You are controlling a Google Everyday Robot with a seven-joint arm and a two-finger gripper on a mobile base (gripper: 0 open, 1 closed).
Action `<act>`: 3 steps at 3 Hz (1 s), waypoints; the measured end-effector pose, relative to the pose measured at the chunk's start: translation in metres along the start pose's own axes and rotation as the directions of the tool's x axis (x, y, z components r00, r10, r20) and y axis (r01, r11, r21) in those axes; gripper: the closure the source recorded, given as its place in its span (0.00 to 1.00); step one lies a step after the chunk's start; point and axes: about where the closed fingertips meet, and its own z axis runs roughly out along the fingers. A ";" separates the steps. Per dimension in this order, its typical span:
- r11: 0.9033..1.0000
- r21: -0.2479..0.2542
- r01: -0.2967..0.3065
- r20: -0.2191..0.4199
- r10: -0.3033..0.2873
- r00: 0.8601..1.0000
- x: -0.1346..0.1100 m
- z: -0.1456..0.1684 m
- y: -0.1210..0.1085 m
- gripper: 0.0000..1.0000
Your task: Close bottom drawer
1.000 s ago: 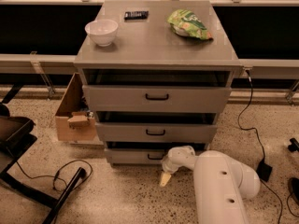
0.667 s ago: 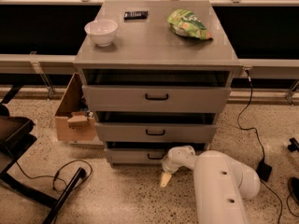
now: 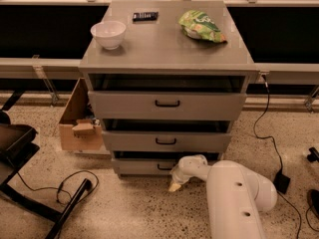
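Three grey drawers sit stacked in the cabinet [image 3: 167, 133] in the camera view, each with a small black handle at its centre and a dark gap above its front. The bottom drawer [image 3: 139, 166] is the lowest of them, right down by the speckled floor [image 3: 129, 208], and its front stands a little forward of the cabinet frame.

The white arm [image 3: 234, 195] comes in from the lower right and bends toward that drawer. Its end effector [image 3: 174, 185] hangs low just in front of the drawer front, slightly right of the handle [image 3: 163, 167], with its pale yellowish tip pointing down at the floor. Whether it is spread or pressed together I cannot tell, and I cannot tell if it touches the drawer.

Up on the tabletop [image 3: 164, 49] a white bowl [image 3: 108, 34] stands at the left, a small black object [image 3: 145, 16] lies toward the back, and a green crinkled bag [image 3: 202, 26] rests at the right.

An open cardboard box [image 3: 75, 118] sits on the floor to the left of the cabinet, touching its side. A black cable [image 3: 70, 185] loops across the floor at lower left, near a black chair base [image 3: 20, 153]. Another cable [image 3: 264, 128] runs down on the right to a black adapter [image 3: 281, 182].
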 end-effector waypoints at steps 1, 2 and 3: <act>1.000 -0.011 0.001 -0.011 -0.001 1.000 0.001 -0.004 0.018 0.60; 1.000 0.013 0.012 -0.037 -0.011 0.999 0.003 -0.032 0.031 0.83; 0.994 0.091 0.058 -0.066 -0.052 0.996 0.006 -0.088 0.022 1.00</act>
